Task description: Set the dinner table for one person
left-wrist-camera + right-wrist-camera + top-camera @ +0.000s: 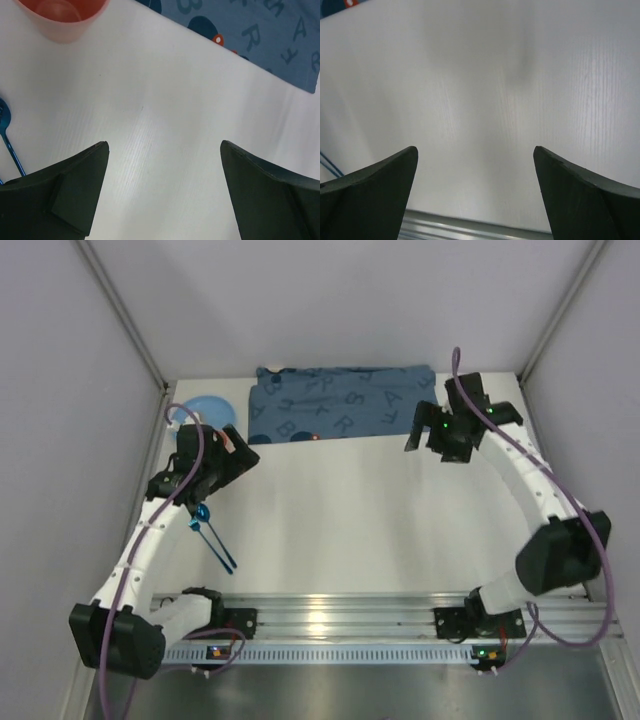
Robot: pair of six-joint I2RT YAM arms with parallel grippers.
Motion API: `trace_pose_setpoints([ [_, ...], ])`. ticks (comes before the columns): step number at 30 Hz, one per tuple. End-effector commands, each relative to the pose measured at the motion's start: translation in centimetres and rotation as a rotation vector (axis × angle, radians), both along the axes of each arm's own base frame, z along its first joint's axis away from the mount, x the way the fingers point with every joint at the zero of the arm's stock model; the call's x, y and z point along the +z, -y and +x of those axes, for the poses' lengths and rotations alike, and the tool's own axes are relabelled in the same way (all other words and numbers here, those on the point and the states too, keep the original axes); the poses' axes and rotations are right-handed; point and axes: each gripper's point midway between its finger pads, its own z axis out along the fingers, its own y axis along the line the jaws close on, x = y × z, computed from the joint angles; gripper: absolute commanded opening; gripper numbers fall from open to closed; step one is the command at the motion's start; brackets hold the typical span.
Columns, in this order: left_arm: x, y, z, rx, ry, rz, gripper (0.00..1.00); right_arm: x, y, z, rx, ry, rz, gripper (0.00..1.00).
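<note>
Mat [345, 402] on table [340, 530], along far edge, in the middle. Plate [208, 408] at far left corner, just left of mat. Cup [62, 17] nearer than plate, off mat's left end. Cutlery [218, 545] left of centre, nearer than cup. Rail [340, 615] along near edge.

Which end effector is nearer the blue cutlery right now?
Left. The left end effector hovers just beyond the blue cutlery; the right end effector is far off, by the right end of the placemat.

Top camera high behind arm bases [470, 620], looking down and far, wrist cameras close over dinner table [330, 510], shared by all, left one facing far placemat [260, 35].
</note>
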Motion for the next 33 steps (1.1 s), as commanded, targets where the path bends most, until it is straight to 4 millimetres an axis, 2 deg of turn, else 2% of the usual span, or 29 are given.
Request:
trace_pose_setpoints([
  [1, 3.6, 1.8, 1.1, -0.099, 0.109, -0.035, 0.98, -0.4, 0.7, 5.8, -0.099, -0.001, 0.018, 1.0],
  [2, 3.4, 2.1, 1.3, -0.108, 0.1, -0.042, 0.98, -3.0, 0.4, 7.4, -0.106, -0.066, 0.008, 1.0],
  [3, 3.5, 2.4, 1.3, -0.121, 0.104, -0.051, 0.97, -2.1, 0.3, 9.5, -0.131, -0.045, 0.038, 1.0],
  [4, 3.5, 2.6, 1.4, -0.131, 0.102, -0.053, 0.96, -2.8, 0.2, 10.6, -0.143, -0.059, 0.051, 1.0],
  [5, 3.6, 2.8, 1.5, -0.144, 0.102, -0.055, 0.96, -4.1, -0.1, 12.9, -0.175, -0.079, 0.071, 1.0],
  [8, 4.1, 3.0, 1.7, -0.171, 0.116, -0.038, 0.96, -6.3, 1.6, 16.9, -0.268, -0.083, 0.077, 1.0],
  [11, 4.6, 3.0, 2.0, -0.199, 0.134, -0.009, 0.96, -7.5, 4.6, 19.7, -0.372, -0.072, 0.07, 1.0],
  [12, 4.9, 3.0, 2.0, -0.206, 0.136, 0.0, 0.96, -7.8, 6.4, 20.2, -0.414, -0.068, 0.064, 1.0],
  [13, 4.9, 3.1, 2.0, -0.214, 0.138, 0.011, 0.95, -8.5, 7.5, 20.6, -0.443, -0.075, 0.051, 1.0],
  [15, 4.8, 2.9, 2.1, -0.209, 0.145, 0.043, 0.96, -8.6, 9.4, 21.2, -0.494, -0.065, 0.036, 1.0],
  [16, 4.8, 2.9, 2.2, -0.208, 0.145, 0.044, 0.95, -8.9, 11.5, 21.4, -0.534, -0.066, 0.034, 1.0],
  [18, 4.1, 2.8, 2.5, -0.2, 0.128, 0.05, 0.96, -9.8, 13.1, 21.8, -0.559, -0.075, 0.023, 1.0],
  [19, 4.0, 2.7, 2.6, -0.195, 0.123, 0.051, 0.95, -10.8, 13.7, 21.8, -0.564, -0.091, 0.007, 1.0],
  [21, 3.5, 2.8, 2.8, -0.189, 0.114, 0.049, 0.95, -11.4, 14.6, 22.1, -0.581, -0.096, -0.004, 1.0],
  [25, 1.5, 2.4, 3.9, -0.151, 0.067, 0.061, 0.95, -15.0, 13.9, 22.9, -0.552, -0.153, 0.029, 1.0],
  [27, 1.3, 2.5, 4.4, -0.141, 0.057, 0.048, 0.95, -15.4, 13.8, 23.4, -0.554, -0.152, 0.034, 1.0],
  [28, 1.0, 2.2, 4.8, -0.118, 0.049, 0.061, 0.95, -16.2, 13.3, 23.6, -0.541, -0.165, 0.056, 1.0],
  [33, -0.1, 2.8, 7.4, -0.103, 0.012, 0.052, 0.94, -17.1, 10.5, 24.4, -0.487, -0.177, 0.129, 1.0],
])
